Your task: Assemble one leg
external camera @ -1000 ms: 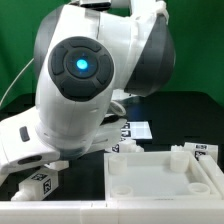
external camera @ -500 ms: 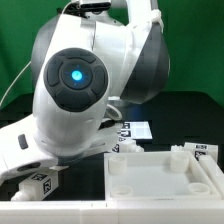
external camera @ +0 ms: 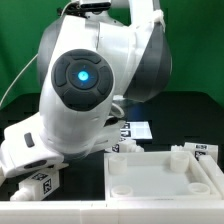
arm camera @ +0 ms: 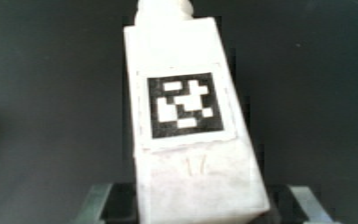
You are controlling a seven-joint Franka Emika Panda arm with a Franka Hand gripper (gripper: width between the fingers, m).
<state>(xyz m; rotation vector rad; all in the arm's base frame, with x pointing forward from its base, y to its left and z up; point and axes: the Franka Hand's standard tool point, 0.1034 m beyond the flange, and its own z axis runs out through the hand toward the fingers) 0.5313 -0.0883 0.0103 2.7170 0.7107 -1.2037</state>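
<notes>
In the wrist view a white leg (arm camera: 197, 110) with a black-and-white square tag on its side lies on the black table, lengthwise between my fingers. My gripper (arm camera: 202, 203) straddles its near end. The jaws are closed on the leg. In the exterior view the same leg (external camera: 42, 183) lies at the front on the exterior view's left, under my white hand (external camera: 25, 152). The fingertips are hidden there.
The big white square panel (external camera: 160, 178) with corner sockets lies at the front on the exterior view's right. Two more white legs (external camera: 200, 151) (external camera: 127, 147) stand behind it. The marker board (external camera: 137, 129) lies further back. The arm's bulk (external camera: 90, 80) fills the exterior view's left and middle.
The arm has turned and shifted slightly, and the hand has come a little lower over the leg at the front on the exterior view's left. The leg and panel have not moved.
</notes>
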